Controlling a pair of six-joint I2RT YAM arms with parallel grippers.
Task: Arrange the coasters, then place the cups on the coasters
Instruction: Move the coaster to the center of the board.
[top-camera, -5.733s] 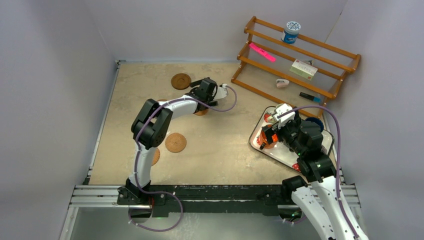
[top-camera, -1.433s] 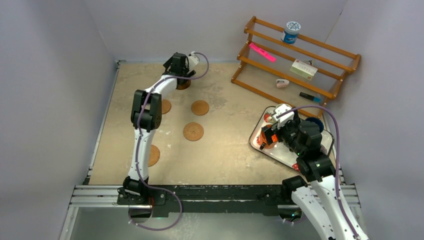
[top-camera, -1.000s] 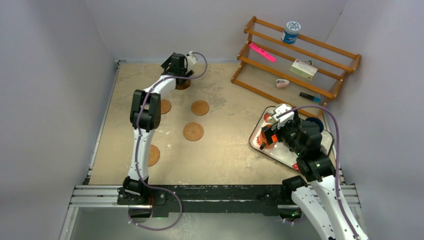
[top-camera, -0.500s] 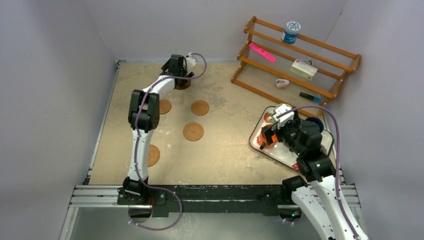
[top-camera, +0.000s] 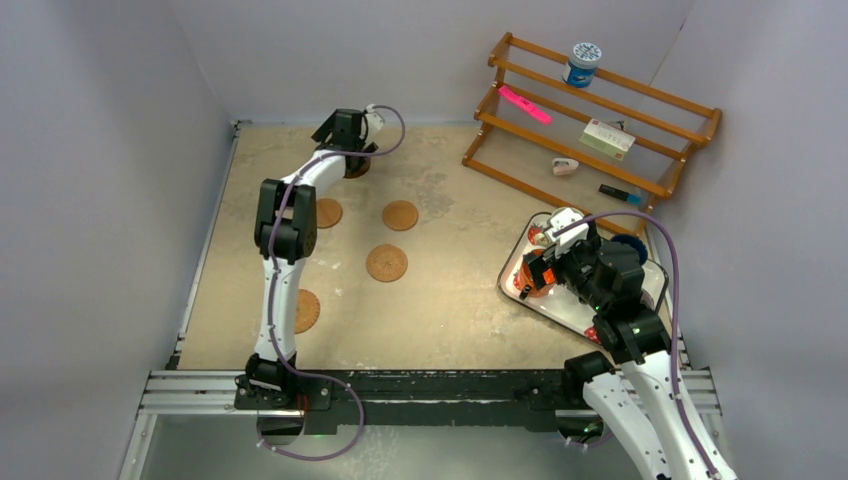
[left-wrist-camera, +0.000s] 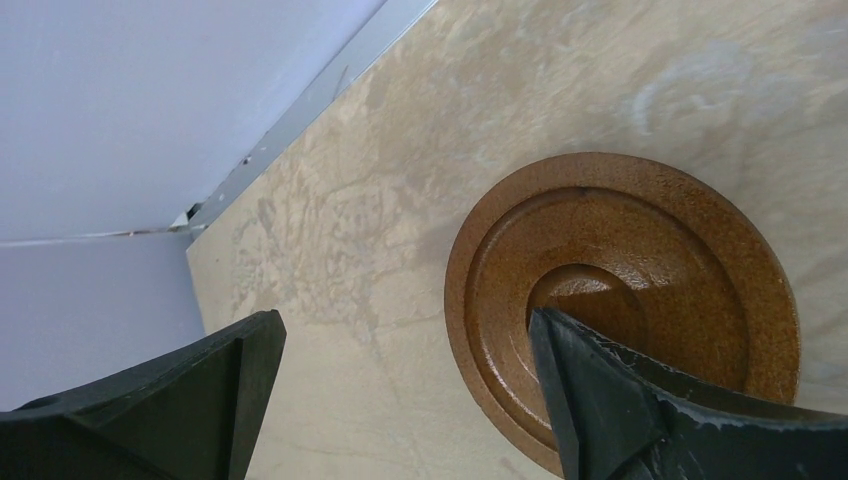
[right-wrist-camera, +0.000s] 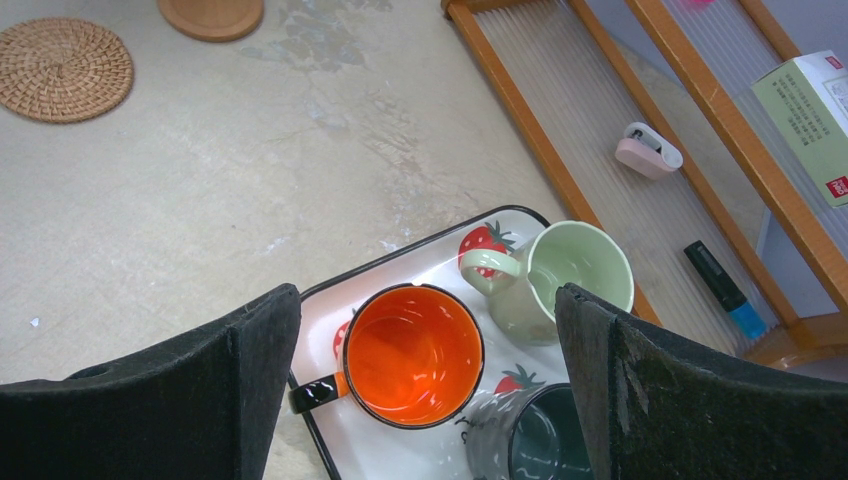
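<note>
While spread wide, left end effector (left-wrist-camera: 398, 328) above dark glossy brown coaster (left-wrist-camera: 650, 245), round, concentric rings, raised rim.

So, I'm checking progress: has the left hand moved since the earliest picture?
Yes. The left hand has gone left toward the back wall, farther from the wooden rack, to the dark coaster.

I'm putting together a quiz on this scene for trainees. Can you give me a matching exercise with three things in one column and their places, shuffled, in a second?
Things:
1. orange cup
2. dark rimmed coaster
3. blue-and-white tub

Places:
A. top tier of the wooden rack
B. on the table, beneath the open left gripper
C. in the strawberry tray

Pairs: 1-C, 2-B, 3-A
</note>
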